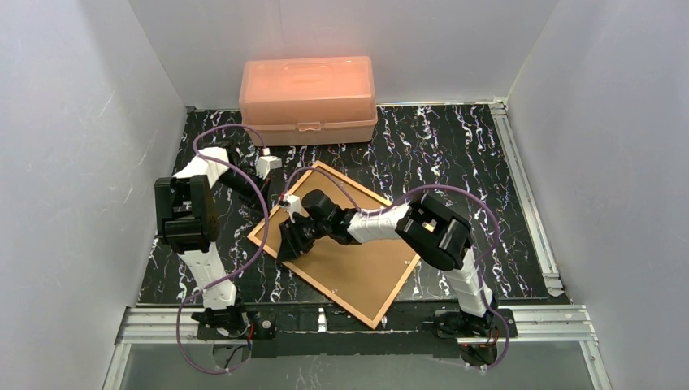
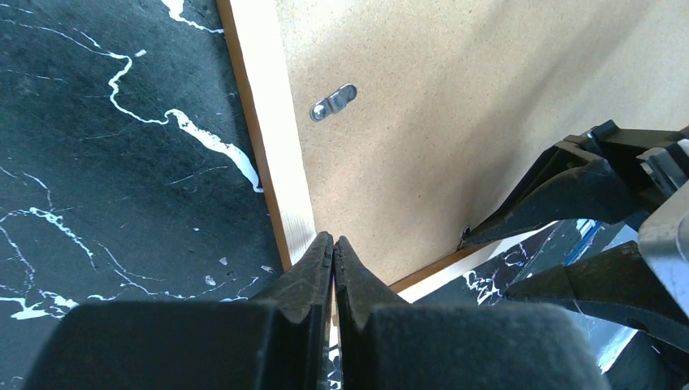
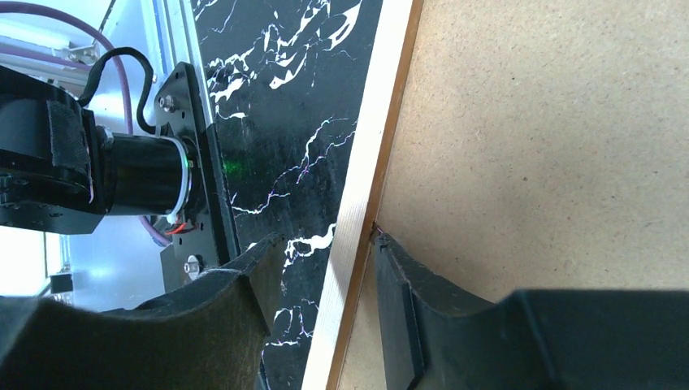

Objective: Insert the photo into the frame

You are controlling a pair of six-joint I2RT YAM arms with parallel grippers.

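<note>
Black, white-veined tabletop [image 1: 455, 146] inside plain white walls, with two robot arms bolted at the near edge. At its centre the frame [image 2: 272, 130] lies face down and turned at an angle. Its thin wooden border surrounds a brown backing board [image 1: 366, 268]. The photo is not visible in any view, and I cannot tell whether it is under the board.

The left gripper [image 2: 334, 244] has its fingers pressed fully together with nothing between them. Its tip hovers over the frame's edge near the left corner.

The right gripper [image 3: 328, 238] reaches across from the right with its jaws partly apart, straddling the border just beside that corner. One finger is over bare table. The other is on the board, its tip at the seam where board meets wood.

This looks like a pinch on the frame's edge being set up. To do it well, the inner finger should sit flat on the wood and not wedge into the seam. The outer finger should meet the border squarely, and the left tip should steady the corner so the frame does not slide.

A small metal turn clip [image 2: 333, 101] sits on the board near the border, and I cannot tell whether it is locking the board. The two grippers work very close together, so contact between them is the main hazard. A pink translucent box [image 1: 309, 89] stands at the far wall, well apart from the frame.
</note>
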